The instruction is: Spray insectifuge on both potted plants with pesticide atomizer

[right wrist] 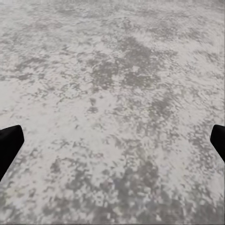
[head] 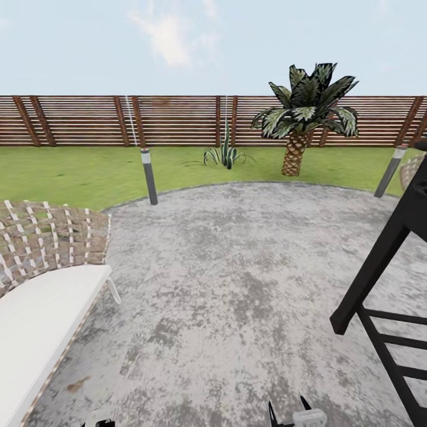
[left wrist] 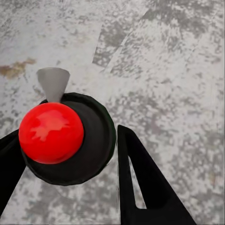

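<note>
Pesticide atomizer: it is in my left hand; as a small sprayer it should be light, stiff and rather smooth, best taken round the body below its spray head. In the garden (head: 71,172), the grey patio (head: 237,267) lies underfoot; a spiky rosette (head: 225,155) by the fence (head: 77,118) may be a potted plant, its pot unclear. The right hand (right wrist: 112,140) is spread over paving, the left hand (left wrist: 68,133) closed on the red-topped atomizer (left wrist: 50,132)

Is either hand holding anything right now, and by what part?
The left hand holds the atomizer by its body. The right hand is open over bare patio. The left hand is closed on it, the red ball on a black disc between its fingers.
</note>
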Controlling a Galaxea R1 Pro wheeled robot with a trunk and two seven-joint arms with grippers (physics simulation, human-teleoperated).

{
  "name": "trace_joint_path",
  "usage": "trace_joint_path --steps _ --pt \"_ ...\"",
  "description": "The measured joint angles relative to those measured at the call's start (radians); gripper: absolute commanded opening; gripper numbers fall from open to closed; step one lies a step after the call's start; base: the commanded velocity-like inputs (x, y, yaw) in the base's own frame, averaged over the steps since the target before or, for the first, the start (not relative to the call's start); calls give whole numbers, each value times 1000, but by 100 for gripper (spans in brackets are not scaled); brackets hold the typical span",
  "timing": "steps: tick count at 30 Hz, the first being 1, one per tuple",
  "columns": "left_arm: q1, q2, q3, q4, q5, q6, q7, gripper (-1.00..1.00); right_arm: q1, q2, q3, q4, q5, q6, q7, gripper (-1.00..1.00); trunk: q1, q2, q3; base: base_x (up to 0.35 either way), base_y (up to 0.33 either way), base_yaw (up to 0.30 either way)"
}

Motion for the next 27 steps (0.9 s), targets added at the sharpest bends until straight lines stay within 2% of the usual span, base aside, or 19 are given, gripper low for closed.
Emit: trace_joint_path --steps 27 --pt "0 0 0 0 0 0 1 -100 0 0 0 0 1 0 0 100 0 0 0 340 0 0"
